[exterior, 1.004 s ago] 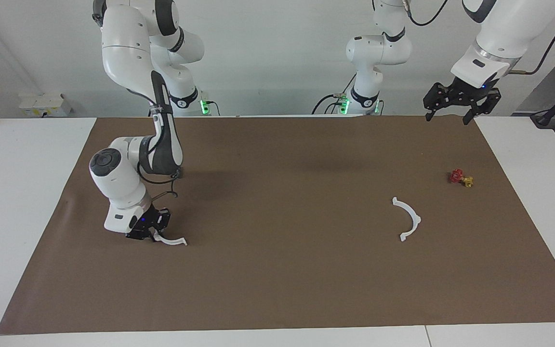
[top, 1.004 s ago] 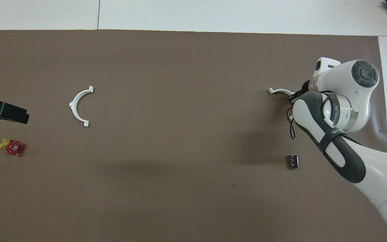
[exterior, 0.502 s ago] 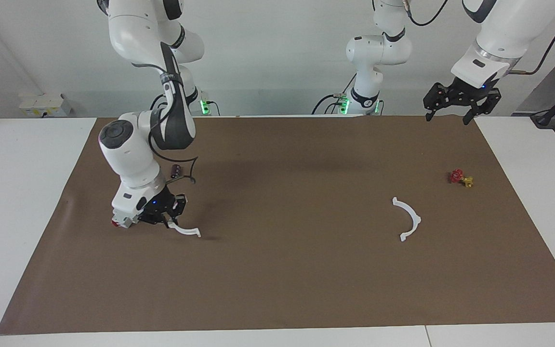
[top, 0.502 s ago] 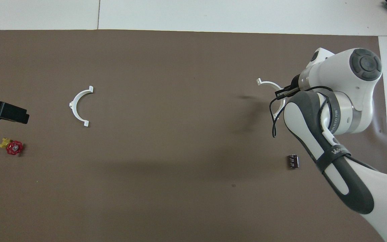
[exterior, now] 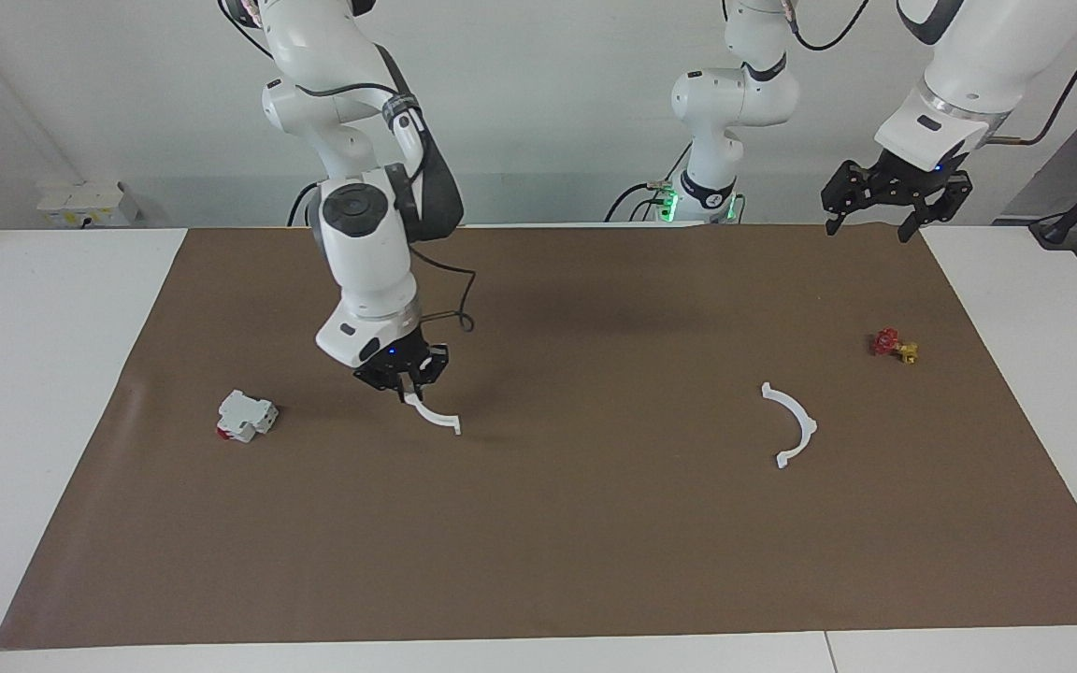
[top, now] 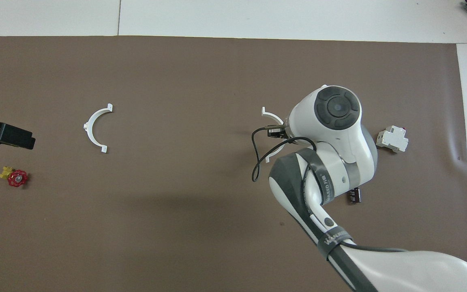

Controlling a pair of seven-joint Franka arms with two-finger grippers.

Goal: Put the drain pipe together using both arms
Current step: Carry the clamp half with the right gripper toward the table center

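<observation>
right claw point(exterior: 410, 385) clamps half-ring point(exterior: 437, 417) over mat; left claw point(exterior: 884, 221) spread, empty (waiting).

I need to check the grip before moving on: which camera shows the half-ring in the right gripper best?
The facing view: the right gripper is shut on the middle of the held half-ring, which hangs clear above the mat. In the overhead view the arm covers the middle of that half-ring; both its arms show.
</observation>
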